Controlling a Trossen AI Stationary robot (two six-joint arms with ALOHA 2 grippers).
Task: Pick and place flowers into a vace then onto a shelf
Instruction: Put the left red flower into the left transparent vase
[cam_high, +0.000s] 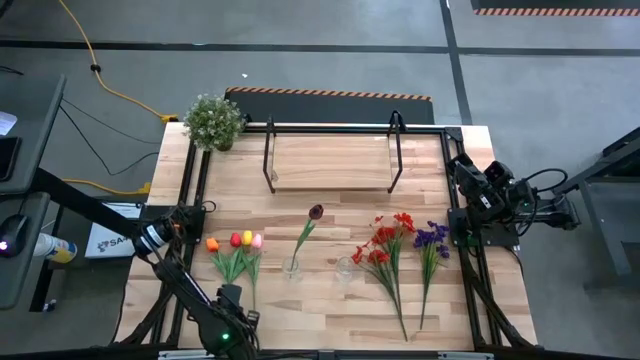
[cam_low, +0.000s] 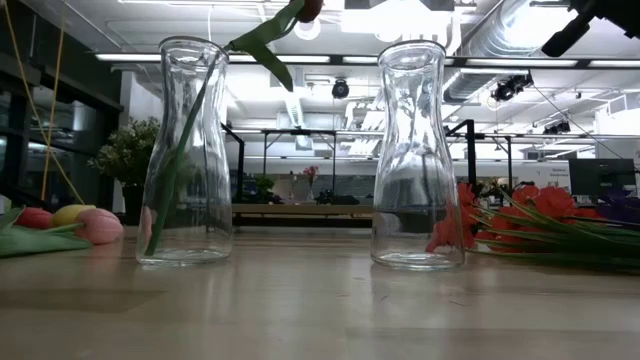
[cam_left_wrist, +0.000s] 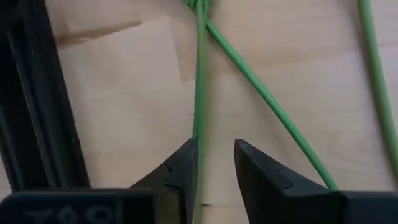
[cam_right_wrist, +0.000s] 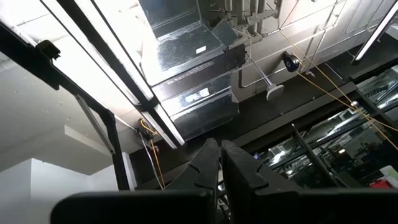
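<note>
L gripper sits low at the near table edge, fingers spread w/ a gap, one touching a green tulip stem, nothing pinched yet. One maroon tulip is already in the left vase; second vase empty, other flowers lie flat, shelf bare at the far side. R gripper parked at the right edge, pressed together; box off-table shows "SA", rest unreadable.

Maroon tulip cropped by the low view's top edge; its stem end blurred behind glass.

Only "SA" reads on a white box beside the table.
</note>
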